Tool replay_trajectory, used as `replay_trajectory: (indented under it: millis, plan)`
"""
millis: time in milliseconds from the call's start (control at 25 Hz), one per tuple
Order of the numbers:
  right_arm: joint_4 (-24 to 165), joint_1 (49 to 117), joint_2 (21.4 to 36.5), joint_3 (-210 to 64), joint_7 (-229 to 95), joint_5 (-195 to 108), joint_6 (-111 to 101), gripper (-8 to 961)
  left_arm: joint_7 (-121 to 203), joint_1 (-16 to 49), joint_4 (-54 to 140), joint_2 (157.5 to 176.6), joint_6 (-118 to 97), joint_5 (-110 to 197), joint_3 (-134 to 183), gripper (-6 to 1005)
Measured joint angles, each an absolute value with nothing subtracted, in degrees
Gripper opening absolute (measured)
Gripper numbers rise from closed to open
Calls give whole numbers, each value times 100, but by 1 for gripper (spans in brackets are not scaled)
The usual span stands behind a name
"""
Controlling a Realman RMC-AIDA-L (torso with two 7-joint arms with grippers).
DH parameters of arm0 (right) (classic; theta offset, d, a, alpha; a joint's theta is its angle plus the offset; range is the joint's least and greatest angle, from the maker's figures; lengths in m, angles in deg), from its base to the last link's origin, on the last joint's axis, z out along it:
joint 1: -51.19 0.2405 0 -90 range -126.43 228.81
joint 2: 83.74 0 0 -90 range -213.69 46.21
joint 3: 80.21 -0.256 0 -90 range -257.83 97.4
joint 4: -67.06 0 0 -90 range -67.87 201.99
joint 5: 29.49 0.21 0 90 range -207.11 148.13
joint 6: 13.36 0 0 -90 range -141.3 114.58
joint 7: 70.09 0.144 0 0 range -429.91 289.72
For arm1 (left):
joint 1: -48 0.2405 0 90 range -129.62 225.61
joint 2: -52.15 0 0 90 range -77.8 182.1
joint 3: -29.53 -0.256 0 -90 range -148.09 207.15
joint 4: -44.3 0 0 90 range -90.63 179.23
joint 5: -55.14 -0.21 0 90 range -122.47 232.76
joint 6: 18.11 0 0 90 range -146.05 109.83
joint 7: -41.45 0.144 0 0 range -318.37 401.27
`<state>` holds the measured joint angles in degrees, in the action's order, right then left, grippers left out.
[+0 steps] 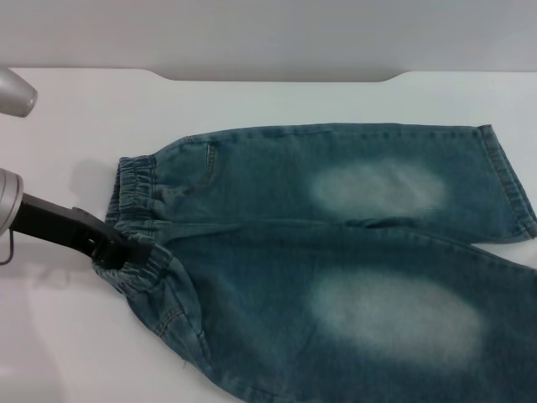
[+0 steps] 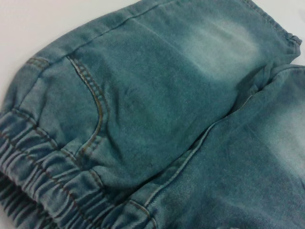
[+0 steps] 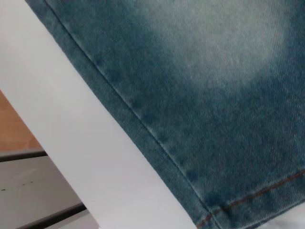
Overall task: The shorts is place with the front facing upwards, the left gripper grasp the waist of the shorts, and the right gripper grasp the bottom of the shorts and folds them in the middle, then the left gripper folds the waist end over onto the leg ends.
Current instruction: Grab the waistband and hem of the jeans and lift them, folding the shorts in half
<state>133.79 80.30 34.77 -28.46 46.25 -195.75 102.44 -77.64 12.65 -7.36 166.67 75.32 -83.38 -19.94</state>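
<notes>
The blue-green denim shorts [image 1: 336, 252] lie flat on the white table, front up, with a pale patch on each leg. The ruffled waist [image 1: 134, 189] is at the left and the bottom of the shorts, the hemmed leg ends [image 1: 508, 180], at the right. My left gripper [image 1: 126, 250] reaches in from the left and is shut on the middle of the waist, where the band bunches around its black tips. The left wrist view shows the waist [image 2: 43, 191] and a front pocket close up. My right gripper is out of view; its wrist view shows a leg hem [image 3: 248, 200].
The white table [image 1: 84, 109] has bare surface to the left of and behind the shorts. A grey wall runs along its far side. In the right wrist view the table's edge [image 3: 71, 133] runs close beside the leg, with floor below it.
</notes>
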Motion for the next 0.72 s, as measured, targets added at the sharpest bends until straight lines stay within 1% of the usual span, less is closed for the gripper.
replay_trajectory:
  millis: [720]
  plan:
    - [13097,8145,3509,-2520,4663,-19521,10038,454,-7773,1249,-721,16658,7539,-8337,-2009,39]
